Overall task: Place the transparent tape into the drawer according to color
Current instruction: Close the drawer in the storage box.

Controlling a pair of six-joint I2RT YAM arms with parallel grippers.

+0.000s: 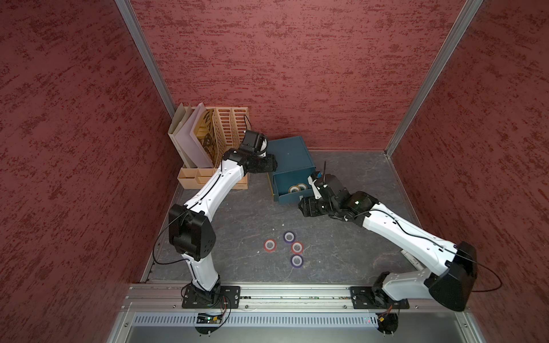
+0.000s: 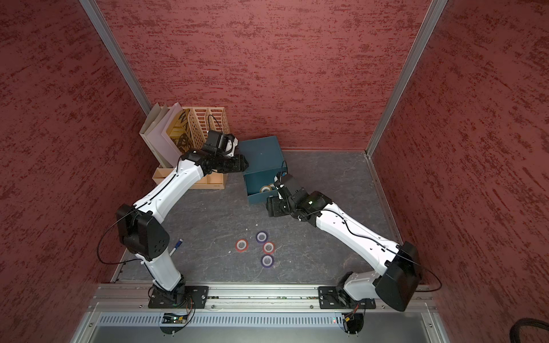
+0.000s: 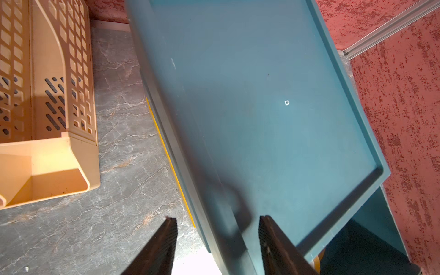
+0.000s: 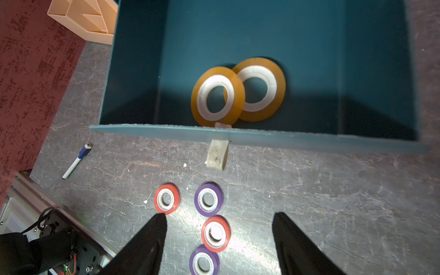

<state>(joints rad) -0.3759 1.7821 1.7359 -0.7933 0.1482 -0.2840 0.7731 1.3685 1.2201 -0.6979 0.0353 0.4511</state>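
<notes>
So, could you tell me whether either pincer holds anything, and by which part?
Right pincer: nothing, jaws open. Left pincer straddles the side edge of the blue cabinet; grip cannot be told.

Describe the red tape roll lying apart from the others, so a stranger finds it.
On the grey table, in front of the open blue drawer, four tape rolls lie flat. Three sit close together; the red roll lies alone, toward the left arm, with bare table all around.
</notes>
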